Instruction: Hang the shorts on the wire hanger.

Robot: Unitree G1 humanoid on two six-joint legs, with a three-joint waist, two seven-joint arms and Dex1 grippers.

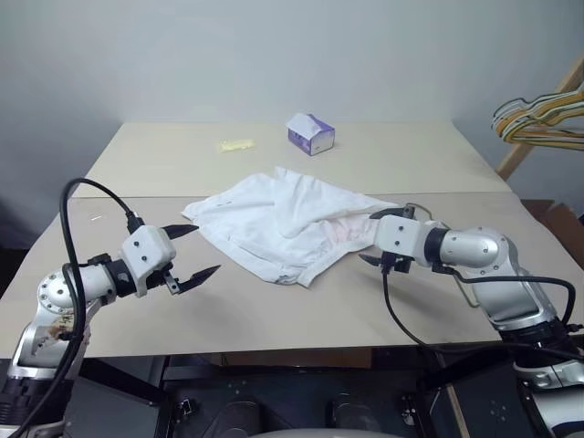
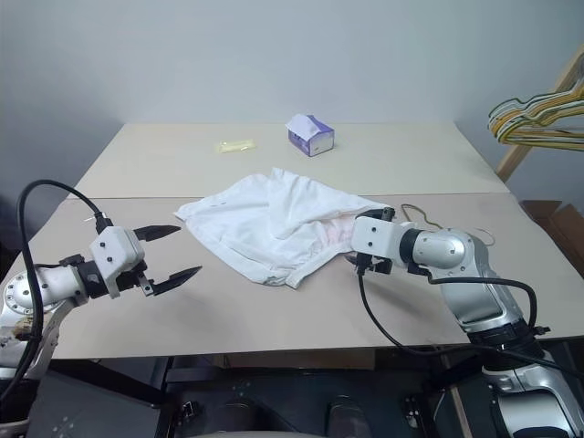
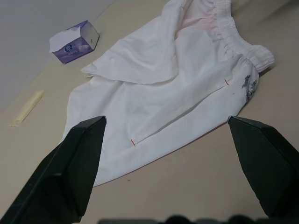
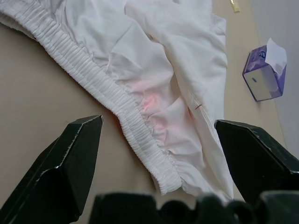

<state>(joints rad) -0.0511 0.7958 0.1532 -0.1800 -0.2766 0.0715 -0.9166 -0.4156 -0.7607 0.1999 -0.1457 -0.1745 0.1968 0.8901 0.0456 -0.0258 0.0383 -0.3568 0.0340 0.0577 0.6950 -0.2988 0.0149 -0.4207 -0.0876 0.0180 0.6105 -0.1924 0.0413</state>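
A pale beige worktop (image 1: 274,315) stands against a plain grey wall, a purple-and-white tissue box (image 1: 310,133) near its far edge and coloured hangers (image 1: 543,117) off to the right. The white shorts (image 1: 287,224) lie crumpled mid-worktop, elastic waistband toward the right gripper (image 1: 377,239), which hovers spread wide at that waistband. The left gripper (image 1: 193,252) hangs wide open, empty, just short of the shorts' left edge.

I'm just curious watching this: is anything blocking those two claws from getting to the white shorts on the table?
Nothing visible does. The shorts lie crumpled on the table; both the left gripper and right gripper are open with only bare tabletop before them.
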